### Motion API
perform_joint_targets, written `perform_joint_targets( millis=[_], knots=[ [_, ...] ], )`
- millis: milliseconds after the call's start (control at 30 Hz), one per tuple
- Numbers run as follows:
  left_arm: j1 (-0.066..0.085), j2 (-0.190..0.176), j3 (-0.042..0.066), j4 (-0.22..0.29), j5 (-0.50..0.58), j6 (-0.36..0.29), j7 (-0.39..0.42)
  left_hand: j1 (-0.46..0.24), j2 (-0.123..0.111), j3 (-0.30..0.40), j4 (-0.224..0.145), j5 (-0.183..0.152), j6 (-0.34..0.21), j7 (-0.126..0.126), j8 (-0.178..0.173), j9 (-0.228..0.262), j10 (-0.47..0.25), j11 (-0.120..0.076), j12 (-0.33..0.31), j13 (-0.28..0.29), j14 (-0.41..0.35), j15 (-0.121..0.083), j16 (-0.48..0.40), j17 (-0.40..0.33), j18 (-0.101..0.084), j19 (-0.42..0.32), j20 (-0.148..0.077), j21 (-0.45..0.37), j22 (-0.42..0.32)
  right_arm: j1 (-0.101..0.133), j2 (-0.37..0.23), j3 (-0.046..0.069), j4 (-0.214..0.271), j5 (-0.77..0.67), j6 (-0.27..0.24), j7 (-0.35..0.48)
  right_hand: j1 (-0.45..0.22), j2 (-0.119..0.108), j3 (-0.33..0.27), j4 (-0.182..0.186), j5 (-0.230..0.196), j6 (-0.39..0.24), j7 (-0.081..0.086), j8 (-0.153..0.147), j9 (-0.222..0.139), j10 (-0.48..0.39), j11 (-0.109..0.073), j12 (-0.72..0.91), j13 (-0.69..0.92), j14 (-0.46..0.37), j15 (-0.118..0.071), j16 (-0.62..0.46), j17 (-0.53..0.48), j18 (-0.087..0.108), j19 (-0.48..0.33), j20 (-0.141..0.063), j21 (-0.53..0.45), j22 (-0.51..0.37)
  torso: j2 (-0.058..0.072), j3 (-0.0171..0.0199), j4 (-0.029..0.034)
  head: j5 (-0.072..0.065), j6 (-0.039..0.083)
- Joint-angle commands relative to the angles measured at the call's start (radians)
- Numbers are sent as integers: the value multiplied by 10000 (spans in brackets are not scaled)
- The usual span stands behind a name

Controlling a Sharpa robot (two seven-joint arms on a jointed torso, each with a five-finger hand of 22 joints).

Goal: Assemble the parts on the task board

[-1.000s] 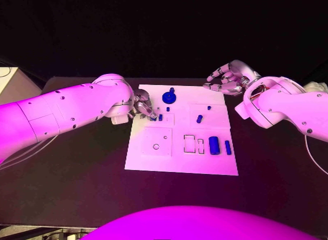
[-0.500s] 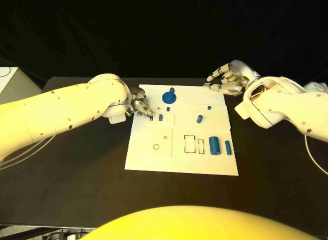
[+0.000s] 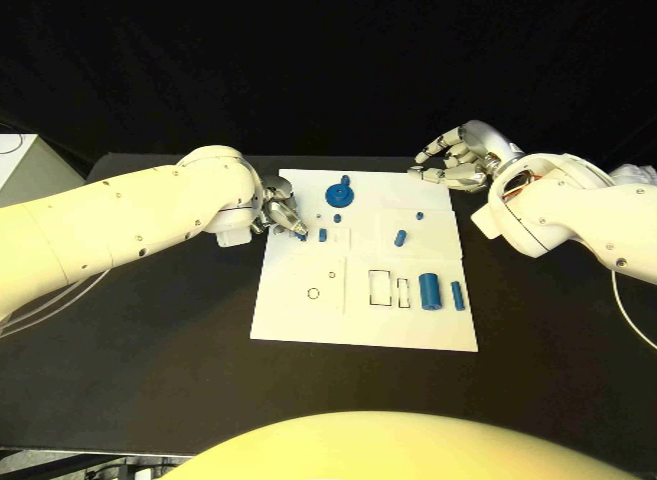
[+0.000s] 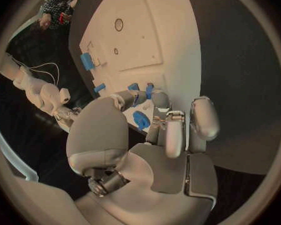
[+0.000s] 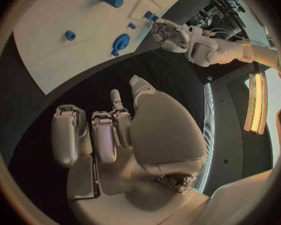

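Change: little is moving; the left hand [image 3: 284,215] is keeping to the board's left edge as in the earlier head views, its fingertips shifting only slightly near the small blue pegs, and the right hand is staying put.
Left hand: fingers are curling down over the task board [image 3: 366,330], their tips closing around a small blue peg [image 4: 148,90] in the left wrist view; it appears to be pinching it, though the contact is partly hidden.
Board: the white plate is lying mid-table, carrying a blue round part [image 3: 338,193] at its far end, short pegs in the middle, and a blue cylinder [image 3: 431,290] beside a thin blue bar [image 3: 457,294] on the right.
Right hand: the right hand [image 3: 458,157] is hovering off the board's far right corner, fingers curled loosely, grasping nothing.
Risk: a fingertip pinch on so small a peg is probably weak; tilting while seating it could be letting it slip, or be nudging the neighbouring pegs.
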Motion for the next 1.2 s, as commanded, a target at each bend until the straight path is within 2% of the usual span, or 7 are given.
perform_joint_targets(
  millis=[33, 567, 900, 1200],
  knots=[
    [2, 10, -3, 3, -82, 522, 6, -54, 5, 2143, -2230, 61, 99, -3, 16, 13, 58, 1, 53, 0, 1056, -48, 64, 2632, -135, 54, 22, 41, -2, -5, -3, 2, -5, -58, 110, 30, -111, -12, 82, -15, -15, -69, -30, 98, 15, -13, -26, 4, 1443, 880, -36, -46, 2018, 82, 346, -30, -38, 1214, 4, 2, -9, 2, 1],
    [2, 59, -7, -31, -80, 500, 34, -53, -9, 2137, -2246, 83, 113, -8, 9, 7, 68, -3, 59, 16, 1056, -48, 64, 2632, -137, 57, 21, 46, 6, -5, -2, 2, -2, -58, 109, 30, -111, -12, 82, -15, -15, -69, -30, 98, 15, -13, -26, 4, 1443, 880, -36, -46, 2018, 82, 346, -30, -38, 1214, 17, -2, -5, 8, 1],
    [0, 206, -70, -124, -80, 493, 27, -53, -10, 2135, -2248, 87, 116, -8, 6, 5, 71, -3, 60, 19, 1056, -48, 64, 2632, -133, 47, 20, 39, -10, -5, 4, 2, -1, -58, 113, 33, -111, -12, 82, -15, -15, -69, -30, 98, 15, -13, -26, 4, 1443, 880, -36, -46, 2018, 82, 346, -30, -38, 1214, 13, 6, -9, 15, 1],
    [-2, 411, -94, -323, -71, 872, -65, -57, -12, 2128, -2249, 98, 126, -8, -2, -1, 77, -3, 60, 25, 1056, -49, 64, 2632, -130, 34, 19, 32, -30, -5, 6, 2, 5, -58, 114, 33, -111, -12, 82, -15, -15, -69, -30, 98, 15, -13, -26, 4, 1443, 880, -36, -46, 2018, 82, 346, -30, -38, 1214, 4, 16, -14, 26, 1]
  ],
)
